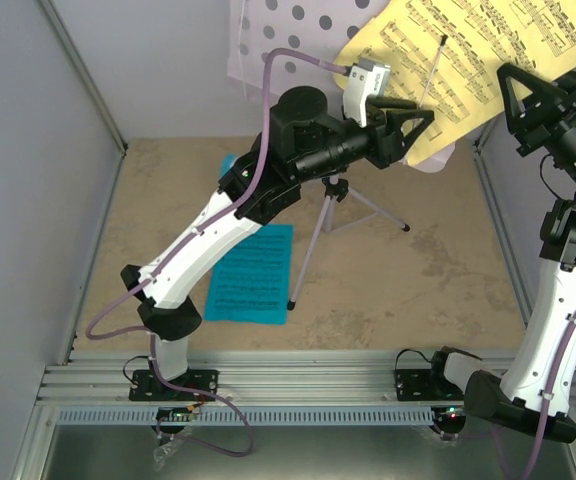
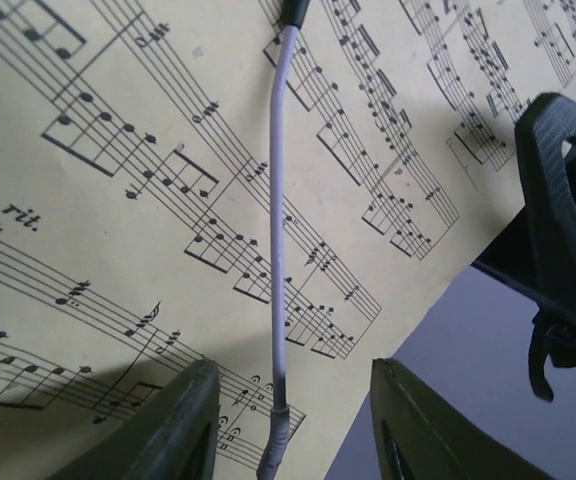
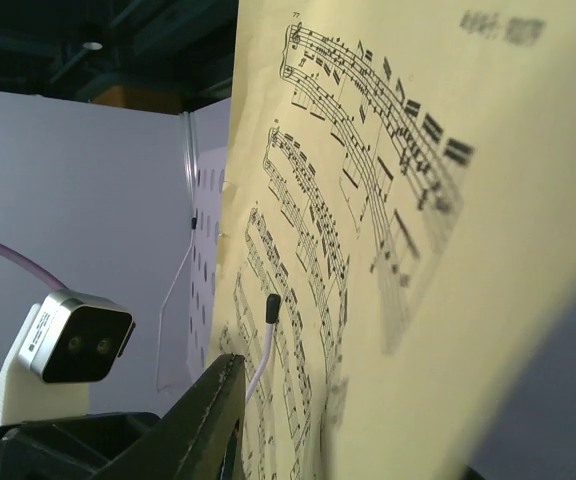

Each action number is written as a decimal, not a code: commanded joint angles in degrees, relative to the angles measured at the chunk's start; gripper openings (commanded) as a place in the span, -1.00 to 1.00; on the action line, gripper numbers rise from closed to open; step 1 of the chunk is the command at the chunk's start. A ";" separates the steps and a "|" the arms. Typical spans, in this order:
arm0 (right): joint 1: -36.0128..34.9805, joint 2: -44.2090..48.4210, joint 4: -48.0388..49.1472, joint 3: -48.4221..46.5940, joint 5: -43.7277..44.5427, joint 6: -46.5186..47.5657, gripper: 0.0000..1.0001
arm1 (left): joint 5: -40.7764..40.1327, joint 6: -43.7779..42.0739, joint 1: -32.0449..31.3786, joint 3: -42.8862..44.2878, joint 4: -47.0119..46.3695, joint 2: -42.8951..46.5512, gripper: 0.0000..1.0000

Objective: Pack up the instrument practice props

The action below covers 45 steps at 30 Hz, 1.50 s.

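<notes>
The lilac music stand's holed desk (image 1: 298,20) stands at the back on its tripod (image 1: 313,245). The yellow music sheet (image 1: 488,40) leans on it, behind a thin wire page holder (image 2: 276,250). My left gripper (image 2: 290,365) is at the sheet's lower corner, jaws apart on either side of that wire. My right gripper (image 1: 528,95) straddles the sheet's right edge. One of its fingers (image 3: 208,420) stands slightly off the printed face and the other is hidden behind the paper. The cyan music sheet (image 1: 253,275) lies flat on the floor. A small blue shape (image 1: 230,162) peeks out behind the left arm.
Grey walls (image 1: 28,150) close in the left and back sides, with metal frame posts (image 1: 88,70) at the corners. An aluminium rail (image 1: 298,375) carries both arm bases along the near edge. The left arm's purple cable (image 1: 258,150) loops above the cyan sheet.
</notes>
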<state>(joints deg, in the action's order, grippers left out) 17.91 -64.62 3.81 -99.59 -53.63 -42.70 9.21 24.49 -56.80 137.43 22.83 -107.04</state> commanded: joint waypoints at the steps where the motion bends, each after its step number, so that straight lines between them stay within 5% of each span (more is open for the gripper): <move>1: -0.06 0.58 0.03 -0.51 -0.94 0.69 -0.47 | 1.06 0.65 -0.16 3.63 -1.71 -1.51 -0.19; 8: -0.03 0.16 -1.53 -0.80 0.13 2.59 -0.60 | 2.95 1.87 -0.16 3.80 -4.64 -3.32 -0.38; 15: -0.07 -0.33 -7.79 -3.44 3.16 6.53 -0.95 | 5.19 -1.94 -0.16 -1.38 -10.82 -1.25 -1.00; 28: -0.05 2.04 -23.57 -6.01 25.40 12.84 -0.99 | 5.77 -9.20 -0.11 -8.32 -16.61 0.76 -1.00; 40: -0.09 24.24 -9.20 9.92 57.77 5.12 -0.99 | 1.90 -8.57 -0.07 -8.03 -14.07 1.08 -1.00; 45: -1.30 27.74 0.62 11.58 49.02 5.10 -0.99 | 0.05 -8.01 -0.07 -9.61 -14.70 2.14 -0.38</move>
<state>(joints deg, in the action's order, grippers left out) 17.67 -36.99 -4.38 -89.01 -1.76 -36.29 10.55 16.14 -56.34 129.32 7.90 -106.87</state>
